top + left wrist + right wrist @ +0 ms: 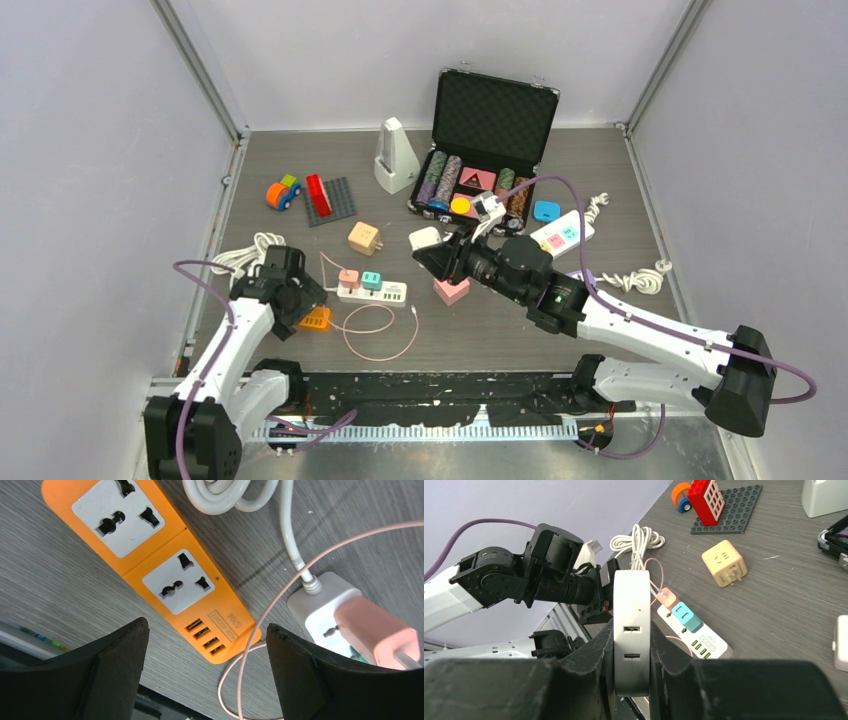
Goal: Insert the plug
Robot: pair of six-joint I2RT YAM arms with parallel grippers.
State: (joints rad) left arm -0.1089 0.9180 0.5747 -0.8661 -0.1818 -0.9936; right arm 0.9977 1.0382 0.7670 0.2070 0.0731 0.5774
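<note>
1. White plug (630, 600): clamped between my right gripper (632, 652) fingers, two USB slots facing the right wrist camera. The top view shows it at the gripper's fingertips.
2. My right gripper sits near the right end of the white power strip (372, 292).
3. That strip carries two adapters, one pink adapter (667, 597) and one teal adapter (686, 616), and has four green USB ports. Its print is too small to read.
4. My left gripper (207, 630): fingers spread wide, holding nothing, over the orange power strip (150, 565).
5. Only the left wrist view shows the orange strip's two sockets and four USB ports. Its label is unreadable.
6. The top view shows three strips in all, including a second white strip (560, 236).
7. One yellow cube plug (722, 564) lies apart.
</note>
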